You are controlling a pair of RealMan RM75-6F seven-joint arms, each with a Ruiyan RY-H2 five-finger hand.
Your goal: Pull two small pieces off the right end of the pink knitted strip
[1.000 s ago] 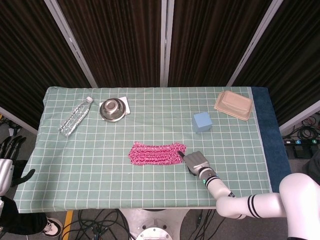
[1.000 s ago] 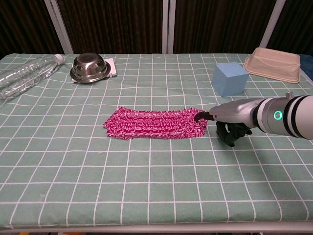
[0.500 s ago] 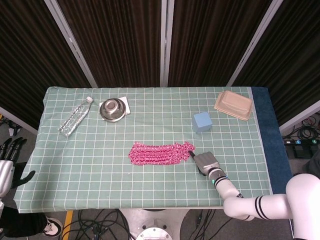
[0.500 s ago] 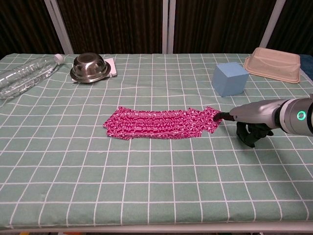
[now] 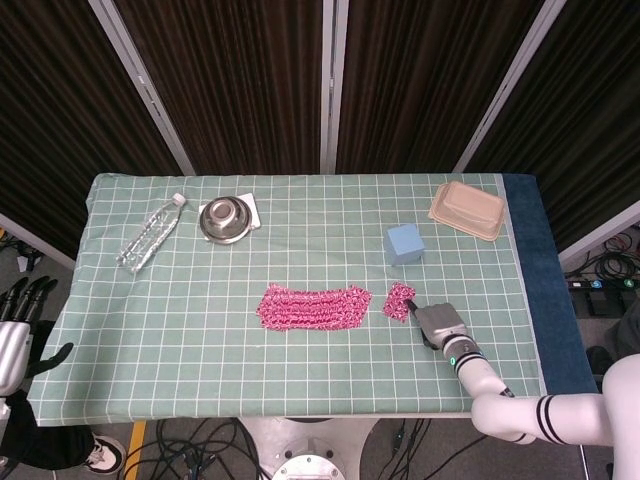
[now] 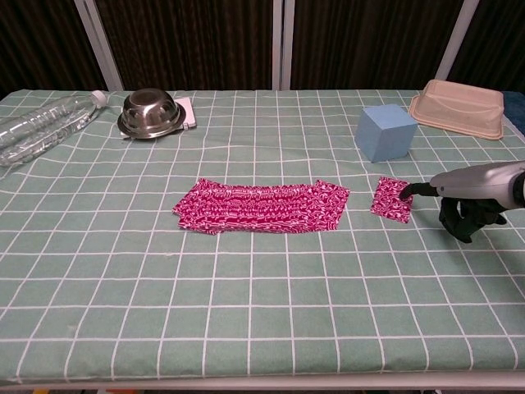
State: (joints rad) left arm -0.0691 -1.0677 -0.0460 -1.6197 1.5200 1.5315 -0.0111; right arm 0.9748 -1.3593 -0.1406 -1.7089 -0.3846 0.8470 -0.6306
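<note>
Pink knitted strip (image 6: 261, 207) is lying flat in the middle of the green checked cloth (image 6: 246, 304), and one small pink piece (image 6: 391, 199) is lying apart from its right end, toward the right edge. The right hand (image 6: 467, 193) is pressing one dark fingertip (image 6: 407, 190) on that piece while its other fingers are curling under. The left hand (image 5: 20, 320) is hanging off the left edge with fingers apart, holding nothing.

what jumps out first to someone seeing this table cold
The bright pink knitted strip lies mid-table on the green checked cloth. A small pink piece sits apart from its right end, with a fingertip of the right hand on its right edge. Behind them stands a light blue cube.
</note>
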